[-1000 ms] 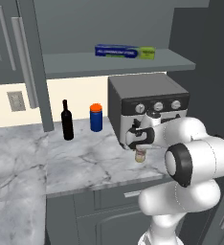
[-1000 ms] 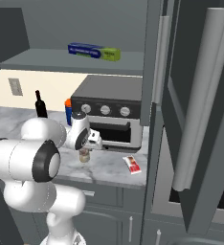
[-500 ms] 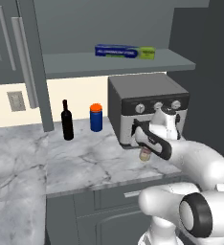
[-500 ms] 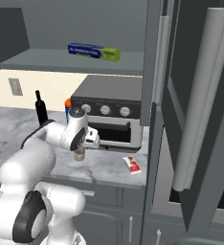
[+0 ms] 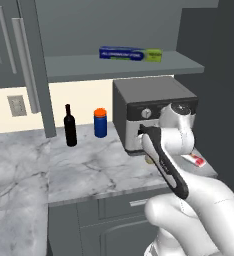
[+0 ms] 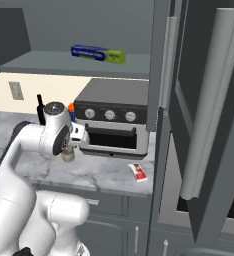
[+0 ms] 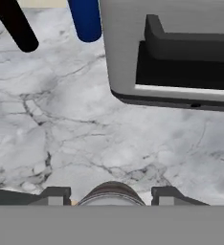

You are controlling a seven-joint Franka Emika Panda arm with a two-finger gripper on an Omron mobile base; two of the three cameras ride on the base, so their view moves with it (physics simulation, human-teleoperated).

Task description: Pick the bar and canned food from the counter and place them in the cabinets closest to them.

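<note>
The end effector grips the can between its two fingers, lifted clear of the marble desk in front of the toaster oven, presumably so it can be carried up to the open cabinet shelf directly overhead. The bar lies flat on the desk, well apart to the end effector's right.

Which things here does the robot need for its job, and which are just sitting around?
For the job:
canned food, held in the gripper
bar, lying on the counter
cabinets, with the open shelf

Just sitting around:
black bottle
blue cylinder with orange lid
toaster oven
blue-and-green box
</note>
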